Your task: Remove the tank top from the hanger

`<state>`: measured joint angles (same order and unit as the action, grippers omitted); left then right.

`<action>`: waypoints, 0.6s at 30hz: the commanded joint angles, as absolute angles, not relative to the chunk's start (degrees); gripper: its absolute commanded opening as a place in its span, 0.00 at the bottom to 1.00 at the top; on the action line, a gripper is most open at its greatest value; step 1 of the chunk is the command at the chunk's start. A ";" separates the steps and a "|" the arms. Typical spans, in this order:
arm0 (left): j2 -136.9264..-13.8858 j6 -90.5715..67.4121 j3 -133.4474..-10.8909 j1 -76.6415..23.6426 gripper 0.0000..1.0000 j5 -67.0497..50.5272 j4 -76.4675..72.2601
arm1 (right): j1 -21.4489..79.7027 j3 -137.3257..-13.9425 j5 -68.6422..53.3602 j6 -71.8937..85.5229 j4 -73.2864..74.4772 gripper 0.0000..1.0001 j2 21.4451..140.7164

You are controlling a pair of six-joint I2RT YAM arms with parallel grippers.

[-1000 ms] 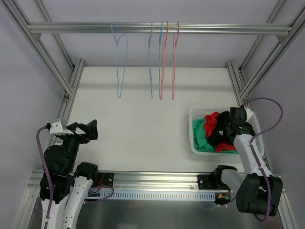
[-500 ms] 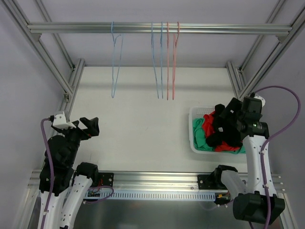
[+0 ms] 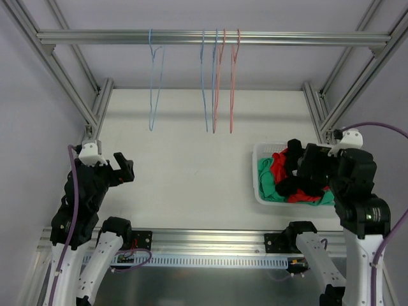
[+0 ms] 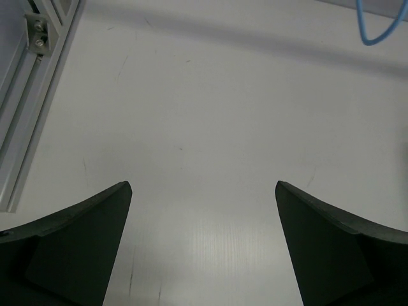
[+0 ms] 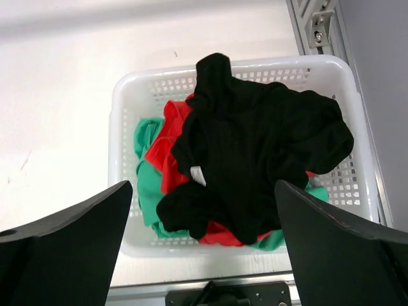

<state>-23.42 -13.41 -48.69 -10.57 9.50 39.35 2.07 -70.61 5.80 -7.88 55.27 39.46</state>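
"So, where does your tank top sit at this moment?"

"Check your right wrist view. The black tank top (image 5: 255, 146) lies crumpled in the white basket (image 5: 118, 140), on top of a red garment (image 5: 171, 153) and a green garment (image 5: 145, 191)."

"And your grippers?"

"Your right gripper (image 5: 203, 191) hangs above the basket, jaws spread wide, gripping nothing. Your left gripper (image 4: 203, 188) is well apart from it, over the white table (image 4: 210, 95) – jaws equally wide, nothing between them. Blue hangers (image 3: 151, 95) and pink hangers (image 3: 231, 89) dangle from the rail (image 3: 287, 38) at the back."
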 commanded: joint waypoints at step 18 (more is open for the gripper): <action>-7.65 -10.99 -43.16 -12.04 0.99 8.44 38.85 | 9.23 -64.34 9.49 -9.93 62.05 0.99 21.36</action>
